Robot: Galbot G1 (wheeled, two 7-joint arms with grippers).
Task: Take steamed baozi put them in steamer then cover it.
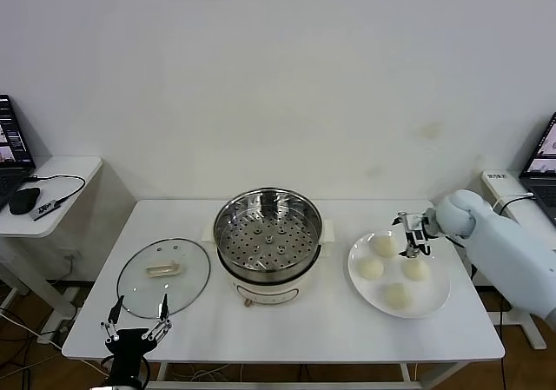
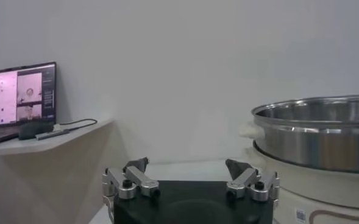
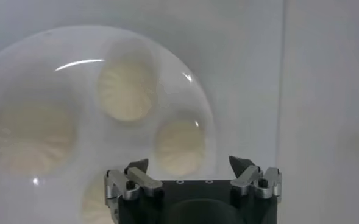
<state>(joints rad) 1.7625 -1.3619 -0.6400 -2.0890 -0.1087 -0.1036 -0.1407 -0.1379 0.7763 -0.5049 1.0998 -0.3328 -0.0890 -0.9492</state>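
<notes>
Several cream-white steamed baozi (image 1: 385, 245) lie on a white plate (image 1: 434, 290) at the table's right. In the right wrist view the baozi (image 3: 179, 146) and the plate (image 3: 45, 67) lie beyond the fingers. My right gripper (image 1: 415, 234) (image 3: 191, 164) hovers open over the plate's far side, holding nothing. The steel steamer (image 1: 268, 238) (image 2: 316, 131) stands uncovered at the table's centre, its perforated floor bare. Its glass cover (image 1: 163, 273) lies flat on the table to the left. At the near left table edge, my left gripper (image 1: 136, 325) (image 2: 192, 165) is open, with nothing between its fingers.
A side table at the left carries a laptop (image 1: 13, 147) (image 2: 17, 100), a mouse (image 1: 24, 201) and a cable. Another laptop (image 1: 546, 151) stands on a stand at the right. A white wall rises close behind the table.
</notes>
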